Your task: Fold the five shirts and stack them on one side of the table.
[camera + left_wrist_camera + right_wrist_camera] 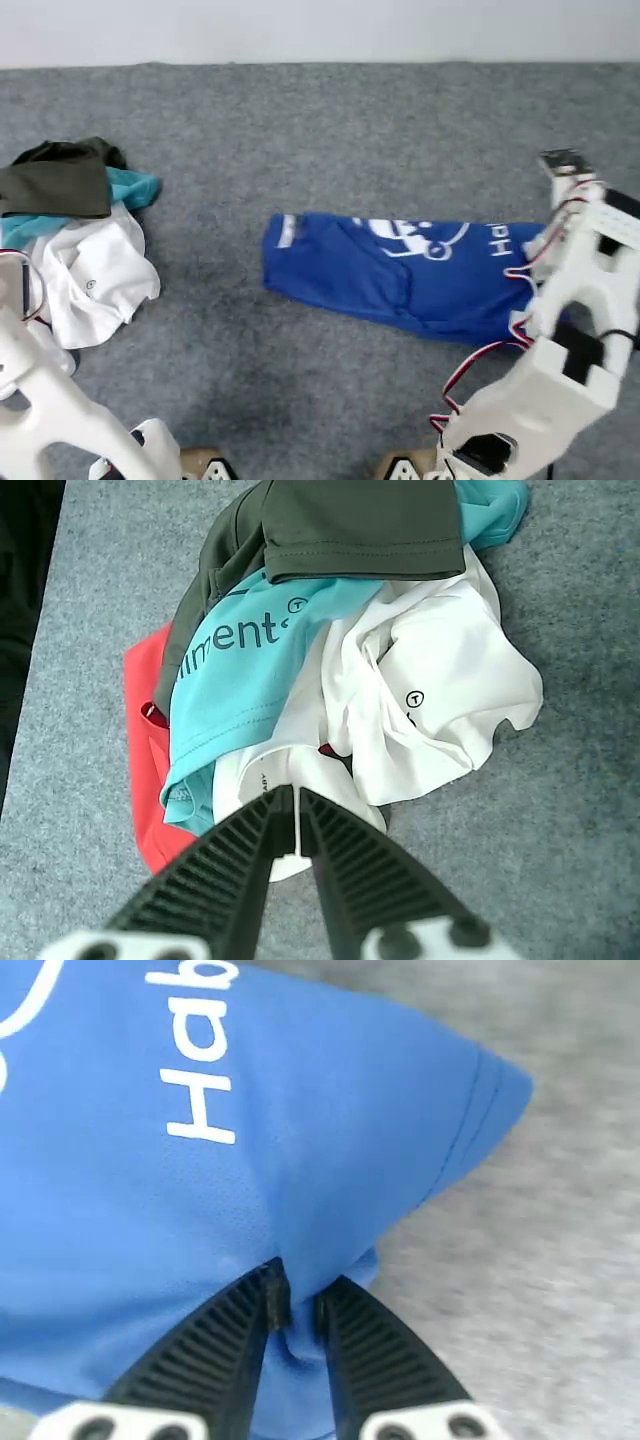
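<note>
Looks like you're mid-fold on the blue shirt point(250, 1140): right gripper point(295, 1295) pinches its edge, so drag it over flat. Left gripper point(290, 802) is nearly closed.

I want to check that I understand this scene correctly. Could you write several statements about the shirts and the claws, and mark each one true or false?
1. The right claw pinches the blue shirt. True.
2. The blue shirt lies on the white shirt. False: it lies alone on the grey table, apart from the white shirt.
3. A dark olive shirt lies over the teal shirt. True.
4. No red shirt is on the table. False: a red shirt shows beneath the teal one.
5. The left claw is at the blue shirt. False: it is at the white shirt.
</note>
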